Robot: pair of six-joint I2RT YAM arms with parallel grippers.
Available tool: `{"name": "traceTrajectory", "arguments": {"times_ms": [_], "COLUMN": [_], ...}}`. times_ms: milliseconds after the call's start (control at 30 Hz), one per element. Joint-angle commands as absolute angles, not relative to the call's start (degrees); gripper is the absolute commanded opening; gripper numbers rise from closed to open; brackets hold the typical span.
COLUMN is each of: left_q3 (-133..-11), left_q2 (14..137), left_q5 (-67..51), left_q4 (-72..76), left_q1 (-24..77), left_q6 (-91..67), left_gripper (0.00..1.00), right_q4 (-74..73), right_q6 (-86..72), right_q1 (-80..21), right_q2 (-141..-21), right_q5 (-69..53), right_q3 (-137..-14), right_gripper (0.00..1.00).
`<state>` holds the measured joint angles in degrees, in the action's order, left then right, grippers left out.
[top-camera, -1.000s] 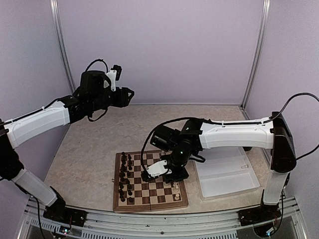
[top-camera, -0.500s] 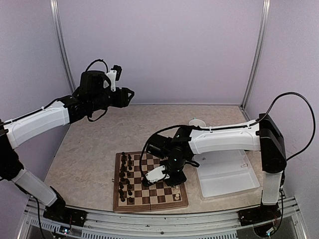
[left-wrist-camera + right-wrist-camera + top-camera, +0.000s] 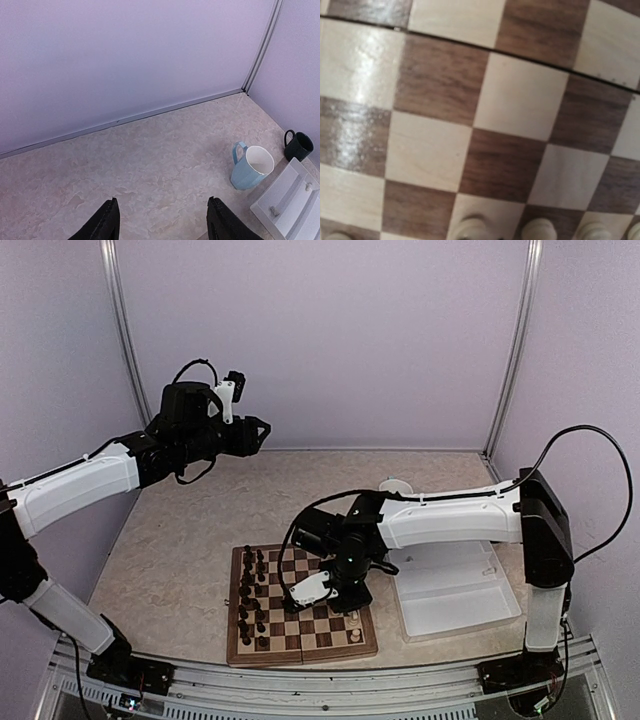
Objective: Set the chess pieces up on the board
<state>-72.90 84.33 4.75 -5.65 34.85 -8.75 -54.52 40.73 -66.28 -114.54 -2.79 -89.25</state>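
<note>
Cream pcs [image 3: 538,230] beside R pincer [image 3: 348,602]

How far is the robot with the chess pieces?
Done: dark pieces line the board's left side, and a few cream pieces stand along its right. In hand: the right gripper hangs low there. Left: the cream side looks unfinished; two small pieces lie in the tray.

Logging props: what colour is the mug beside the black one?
The mug is light blue, white inside; left wrist view shows it best.
</note>
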Motion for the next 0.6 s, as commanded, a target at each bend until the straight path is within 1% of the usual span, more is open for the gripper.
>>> {"name": "traceTrajectory", "arguments": {"times_ms": [0,133,300,400,500,567], "left_q3": [-73.7,-73.6,-73.7,-73.7,-73.6,-73.1], "left_q2": [83.3,83.4,83.6,83.6,83.6,83.5], "left_q5": [3.8,3.7,3.4,3.4,3.3,2.7], "left_q4": [-6.0,-6.0,-6.1,-6.2,-5.9,-5.1], "left_q1": [35.0,35.0,35.0,35.0,35.0,35.3], "left_q6": [-8.8,-8.9,-9.0,-8.9,-8.8,-8.7], "left_gripper": [0.59,0.60,0.60,0.60,0.60,0.59], "right_q4": [-54.3,-54.8,-55.5,-56.3,-56.7,-56.7], "right_q6": [39.8,39.6,39.6,40.2,40.4,40.0], "right_q1": [-67.4,-67.4,-67.4,-67.2,-64.1,-58.7], "right_q2": [-115.3,-114.4,-113.5,-110.6,-106.3,-103.5], "right_q5": [-3.8,-5.2,-5.7,-7.7,-11.3,-14.6], "right_q3": [-90.7,-92.0,-92.7,-93.7,-95.1,-95.3], "right_gripper": [0.19,0.24,0.26,0.26,0.27,0.28]}}
